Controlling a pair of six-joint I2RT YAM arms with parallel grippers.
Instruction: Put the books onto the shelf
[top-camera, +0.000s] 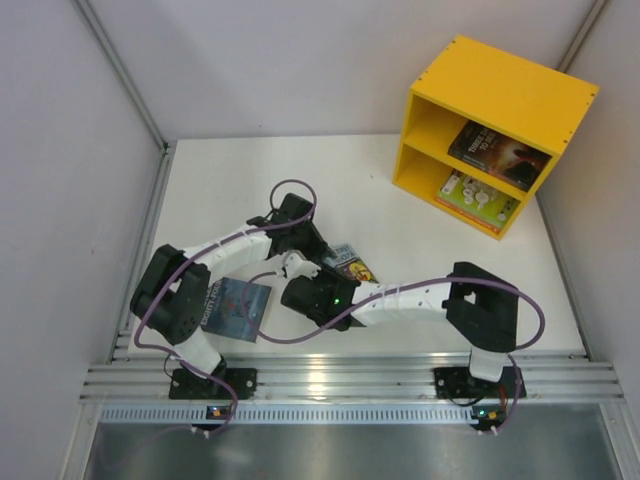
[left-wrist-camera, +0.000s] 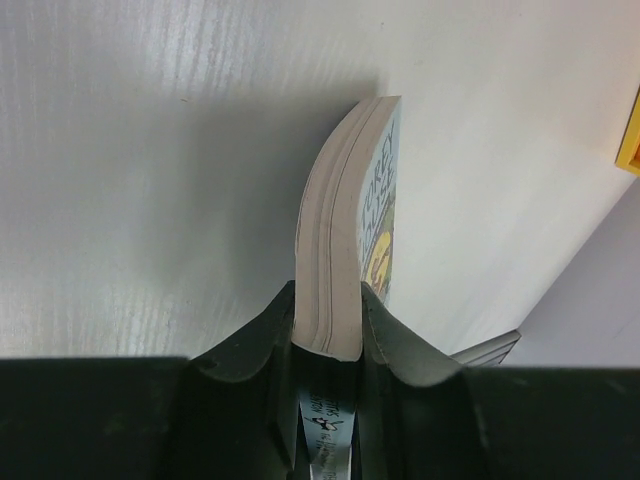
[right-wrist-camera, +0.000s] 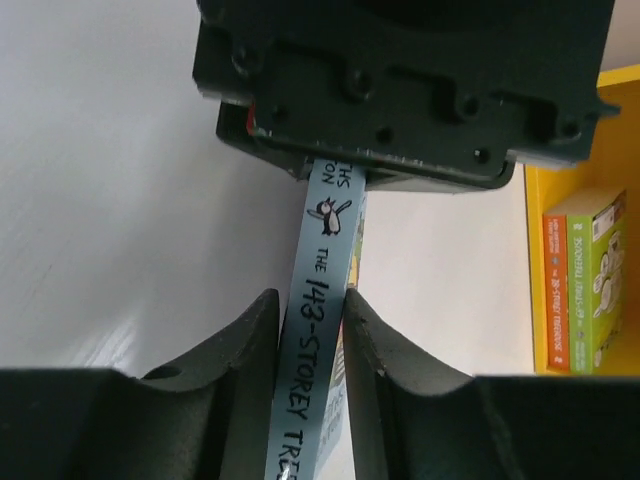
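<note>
The left pincer (left-wrist-camera: 328, 300) pinches the light blue Treehouse paperback (left-wrist-camera: 345, 200) across its page edge, and the book bows slightly ahead of the fingers. The right pincer (right-wrist-camera: 312, 305) clamps the same book across its spine, facing the left one. The yellow shelf (top-camera: 500, 90) stands well apart, beyond and to the right of both. It holds a dark book (top-camera: 500, 150) in its upper compartment and a lime green book (top-camera: 478, 195) in the lower.
</note>
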